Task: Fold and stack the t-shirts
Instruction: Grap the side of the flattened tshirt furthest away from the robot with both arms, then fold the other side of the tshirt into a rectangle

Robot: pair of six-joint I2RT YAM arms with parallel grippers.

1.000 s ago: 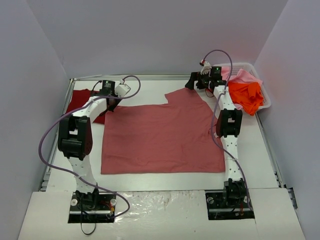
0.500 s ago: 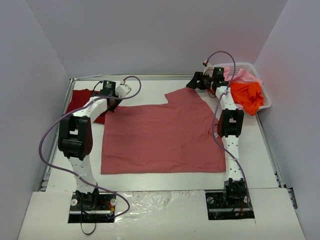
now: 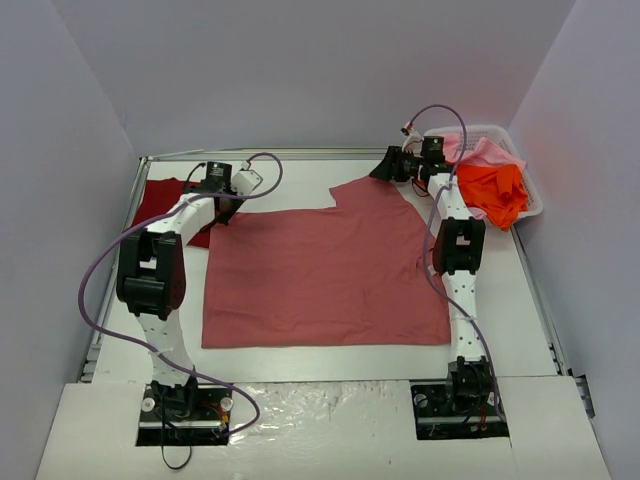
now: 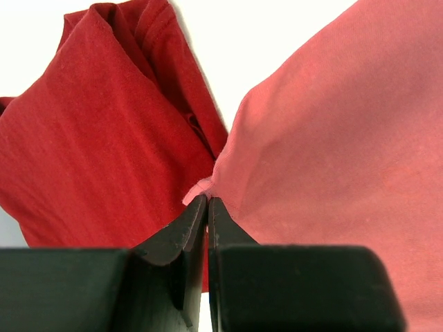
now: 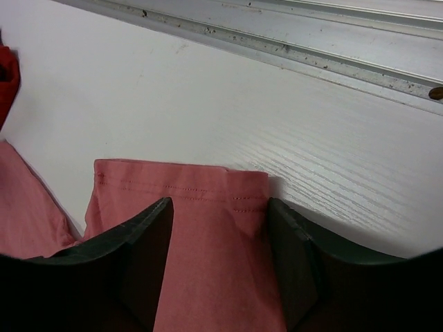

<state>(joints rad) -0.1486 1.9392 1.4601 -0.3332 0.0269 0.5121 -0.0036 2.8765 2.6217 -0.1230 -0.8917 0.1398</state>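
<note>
A muted rose-red t-shirt [image 3: 320,270] lies spread flat in the middle of the table. My left gripper [image 3: 222,215] is shut on its far left corner, and the left wrist view shows the cloth [image 4: 332,138] pinched at the tips [image 4: 208,199]. A dark crimson t-shirt [image 3: 160,200] lies folded at the far left, just beside that corner [image 4: 90,138]. My right gripper [image 3: 383,168] is at the shirt's far right sleeve. Its jaws stand apart on either side of the sleeve hem [image 5: 208,235], the fingertips [image 5: 220,207] low on the cloth.
A white lattice basket [image 3: 482,130] at the far right holds a bright orange shirt [image 3: 495,190] and a light pink one [image 3: 480,152]. A metal rail [image 5: 277,48] runs along the table's far edge, close beyond the right gripper.
The right gripper's jaws have narrowed around the sleeve and its wrist has shifted slightly. The left arm and the shirt have not moved.
</note>
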